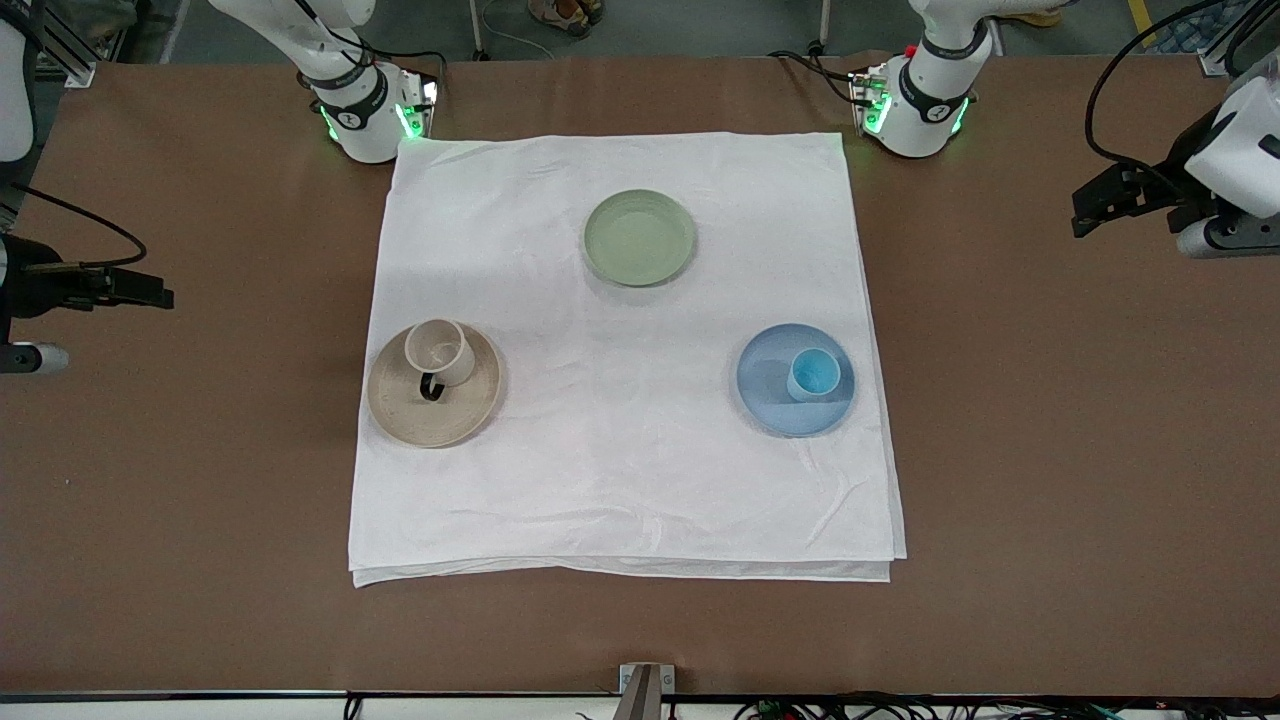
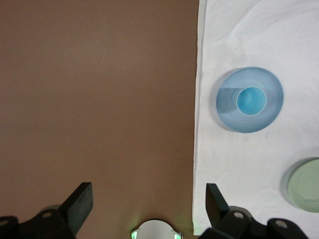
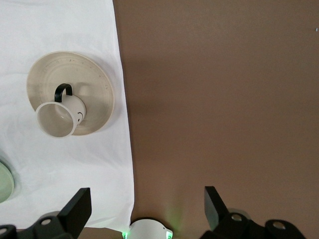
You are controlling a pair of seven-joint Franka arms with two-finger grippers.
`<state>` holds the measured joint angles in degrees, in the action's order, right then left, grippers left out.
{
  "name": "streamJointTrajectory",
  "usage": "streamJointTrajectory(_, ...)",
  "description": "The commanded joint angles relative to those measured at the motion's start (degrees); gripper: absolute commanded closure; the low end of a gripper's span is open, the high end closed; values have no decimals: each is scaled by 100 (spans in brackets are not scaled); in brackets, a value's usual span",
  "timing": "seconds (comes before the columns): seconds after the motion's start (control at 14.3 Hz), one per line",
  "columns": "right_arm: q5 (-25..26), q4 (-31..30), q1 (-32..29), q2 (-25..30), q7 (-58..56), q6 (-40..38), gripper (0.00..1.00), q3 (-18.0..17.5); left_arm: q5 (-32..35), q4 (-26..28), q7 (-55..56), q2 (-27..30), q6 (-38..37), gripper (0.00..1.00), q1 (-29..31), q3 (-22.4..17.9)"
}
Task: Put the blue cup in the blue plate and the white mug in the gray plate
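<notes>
The brown counter [image 1: 1050,450] carried a white cloth [image 1: 620,470] spread between the two arm bases, with bare brown surface open at both ends. On the cloth, taken as a clock face in the front view, a sage-green plate [image 1: 639,237] lay at about 12 o'clock, empty. The gray plate [image 1: 400,405] lay at about 9 o'clock, toward the right arm's end, with the white mug [image 1: 440,352] standing upright on it, set toward the plate's rim, its dark handle pointing toward the plate's centre. The blue plate [image 1: 770,400] lay at about 3 o'clock, toward the left arm's end, with the blue cup [image 1: 813,374] upright in it, slightly off centre.

The left gripper [image 2: 149,206] hung over bare counter at its own end, well apart from the blue plate, fingers spread and holding nothing. The right gripper [image 3: 147,206] hung likewise over bare counter at its end, fingers spread, empty, well apart from the gray plate.

Judgement: both placements appeared complete; no further grasp seemed required. The mug's seat near the rim was the only point of doubt. Each arm had free room to stay clear of the cloth.
</notes>
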<state>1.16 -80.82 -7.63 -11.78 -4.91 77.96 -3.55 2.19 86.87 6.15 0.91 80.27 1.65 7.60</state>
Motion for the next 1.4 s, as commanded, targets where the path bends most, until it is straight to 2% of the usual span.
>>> streamJointTrajectory(0.0,-80,-380,497,447,87,43,0,509,-122,347,-114,216,58,0,-147,-180)
streamJointTrajectory(0.07,-89,-573,865,614,87,191,0,922,-200,452,-114,295,137,0,-130,-180)
streamJointTrajectory(0.14,-89,-680,921,755,87,245,0,996,-297,567,-114,357,190,0,-104,-180)
streamJointTrajectory(0.84,51,-1875,904,2241,87,536,0,839,-298,656,-97,533,576,0,-59,-171)
streamJointTrajectory(1.33,-80,-1938,816,2312,315,623,0,645,-175,419,-97,349,665,0,-59,-180)
